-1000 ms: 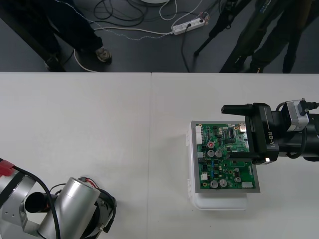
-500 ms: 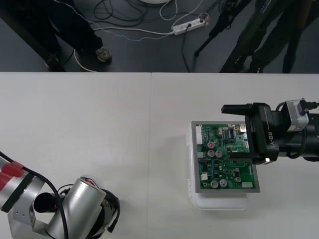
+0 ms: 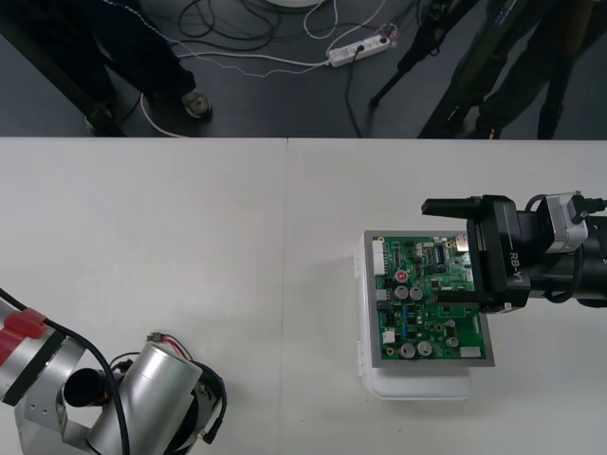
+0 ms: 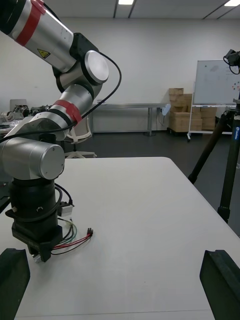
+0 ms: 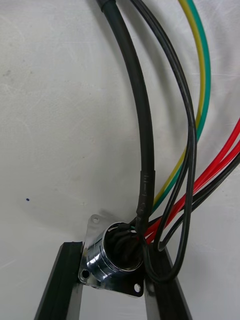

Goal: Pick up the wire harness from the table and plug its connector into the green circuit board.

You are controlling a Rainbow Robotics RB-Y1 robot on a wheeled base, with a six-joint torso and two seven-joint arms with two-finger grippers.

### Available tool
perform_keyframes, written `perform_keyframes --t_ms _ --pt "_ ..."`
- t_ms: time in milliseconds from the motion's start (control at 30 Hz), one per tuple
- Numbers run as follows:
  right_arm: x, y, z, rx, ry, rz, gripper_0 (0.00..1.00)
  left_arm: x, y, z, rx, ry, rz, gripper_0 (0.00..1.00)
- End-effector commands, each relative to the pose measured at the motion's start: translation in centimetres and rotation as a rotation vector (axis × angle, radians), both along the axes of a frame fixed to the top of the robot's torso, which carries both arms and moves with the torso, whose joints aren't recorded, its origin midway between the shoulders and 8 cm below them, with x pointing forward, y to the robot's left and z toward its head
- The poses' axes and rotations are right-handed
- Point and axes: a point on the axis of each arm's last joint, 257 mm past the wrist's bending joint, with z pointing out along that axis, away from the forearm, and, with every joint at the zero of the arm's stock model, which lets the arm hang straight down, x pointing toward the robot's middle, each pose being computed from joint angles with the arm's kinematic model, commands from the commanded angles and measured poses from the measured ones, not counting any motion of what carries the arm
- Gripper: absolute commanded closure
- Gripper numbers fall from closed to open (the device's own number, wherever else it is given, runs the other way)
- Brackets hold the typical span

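My left gripper (image 5: pixel 114 286) is shut on the wire harness's round metal socket (image 5: pixel 111 257), one black finger against each side of its flange. Red, black and green-yellow wires (image 5: pixel 192 150) run away from the socket over the table. In the right wrist view the left gripper (image 4: pixel 41 248) points straight down at the table, and the harness wires (image 4: pixel 74 239) trail to a small black plug (image 4: pixel 90 231) lying on the surface. The green circuit board (image 3: pixel 417 313) sits on its white base (image 3: pixel 417 387) at the right. My right gripper (image 3: pixel 457 252) hovers open over the board's far right part.
The left arm's silver links (image 3: pixel 142 393) fill the near left corner of the table, with a bit of red wire (image 3: pixel 163 339) showing beside them. A seam (image 3: pixel 287 284) runs down the middle of the table. Cables and a power strip (image 3: pixel 358 47) lie on the floor beyond.
The left gripper has closed in on the socket. The right arm and the board have not moved.
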Motion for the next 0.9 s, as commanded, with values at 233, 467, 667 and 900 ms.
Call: perform_keyframes --t_ms 233,467,667,900 --pt "0.3 -1.2 0.8 -0.011 -0.06 -0.021 0.0 -1.2 1.5 -1.3 0.027 0.009 0.139 1.0" --pt "0.3 -1.1 0.8 -0.008 -0.062 -0.019 0.0 -0.5 1.6 -0.3 0.005 -0.003 0.184 1.0" --pt "0.3 -1.1 0.8 -0.008 -0.063 -0.021 0.0 0.4 2.0 1.5 -0.017 -0.017 0.239 1.0" --pt "0.3 -1.1 0.7 -0.008 -0.061 -0.02 0.0 1.1 3.1 3.9 -0.044 -0.033 0.304 1.0"
